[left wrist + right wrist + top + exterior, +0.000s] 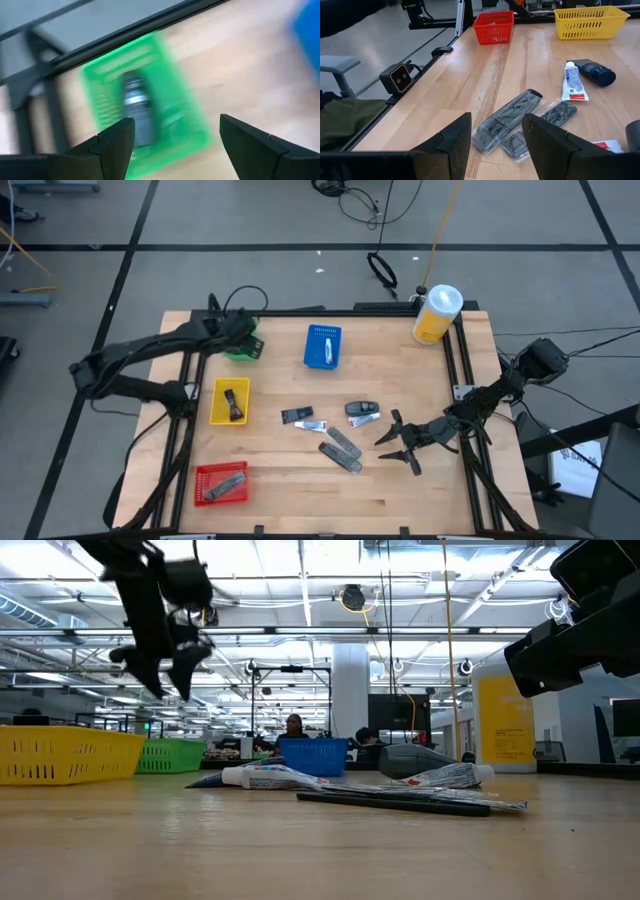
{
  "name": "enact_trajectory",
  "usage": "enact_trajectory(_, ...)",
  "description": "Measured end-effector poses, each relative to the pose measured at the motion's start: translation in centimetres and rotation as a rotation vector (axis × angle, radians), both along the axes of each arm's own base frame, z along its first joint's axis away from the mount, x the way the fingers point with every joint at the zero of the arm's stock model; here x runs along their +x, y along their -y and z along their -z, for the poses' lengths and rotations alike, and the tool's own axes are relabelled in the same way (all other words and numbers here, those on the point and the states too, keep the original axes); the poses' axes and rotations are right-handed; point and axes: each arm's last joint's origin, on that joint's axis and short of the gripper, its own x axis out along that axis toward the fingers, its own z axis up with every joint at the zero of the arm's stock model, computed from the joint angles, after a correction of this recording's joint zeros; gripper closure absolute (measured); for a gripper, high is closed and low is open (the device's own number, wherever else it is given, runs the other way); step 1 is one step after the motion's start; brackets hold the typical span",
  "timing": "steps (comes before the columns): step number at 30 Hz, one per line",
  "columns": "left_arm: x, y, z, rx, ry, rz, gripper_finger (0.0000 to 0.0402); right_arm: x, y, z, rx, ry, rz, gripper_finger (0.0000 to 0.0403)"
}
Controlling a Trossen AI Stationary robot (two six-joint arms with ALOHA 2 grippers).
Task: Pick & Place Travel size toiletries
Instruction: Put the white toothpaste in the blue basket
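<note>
With its jaws spread and empty, the right gripper point(400, 442) sits low at the lower right of the high view, just right of two grey flat packets point(341, 448) lying mid-table point(400, 500). Beyond them lie a whitish tube point(310, 425), a black tube point(296, 416) and a dark bottle point(362, 409). Farthest, upper left, the left gripper point(243, 330) hovers with jaws apart over the green tray point(100, 95), which holds a dark bottle.

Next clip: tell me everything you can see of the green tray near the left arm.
The green tray is a small bright green rectangular basket that looks like plastic, with slotted, mesh-like walls. It sits flat on the wooden table near its far left corner, beside the black frame rail. One dark little bottle with a silvery band lies inside it. The left gripper hovers just above it, fingers open, touching nothing. From overhead the arm hides part of the tray.
</note>
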Motion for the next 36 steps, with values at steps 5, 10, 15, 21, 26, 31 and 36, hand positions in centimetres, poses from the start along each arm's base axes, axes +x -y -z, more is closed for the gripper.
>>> enact_trajectory(5,2.2,4.3,-1.9,0.051,0.185,0.214,0.0119,0.0,0.0,0.0,0.0,0.0,0.001,0.0234)
enact_trajectory(10,5.1,9.5,-2.6,0.121,0.325,0.448,0.0119,0.0,0.0,0.0,0.0,0.0,0.001,0.0234)
enact_trajectory(15,7.8,14.5,-1.4,0.22,0.345,0.609,0.0119,0.0,0.0,0.0,0.001,0.0,0.001,0.0234)
enact_trajectory(21,10.1,17.8,2.3,0.252,0.277,0.659,0.0119,0.0,0.0,-0.1,0.007,0.01,0.001,0.0234)
enact_trajectory(26,11.9,18.3,5.3,0.22,0.268,0.612,0.0119,0.0,0.0,-0.2,0.008,0.018,0.003,0.0234)
enact_trajectory(31,12.6,17.3,6.7,0.179,0.278,0.508,0.0119,0.1,0.0,-0.2,-0.005,0.025,0.001,0.0234)
enact_trajectory(36,12.7,16.7,6.8,0.181,0.275,0.49,0.0119,0.1,0.1,-0.3,-0.011,0.034,0.014,0.0234)
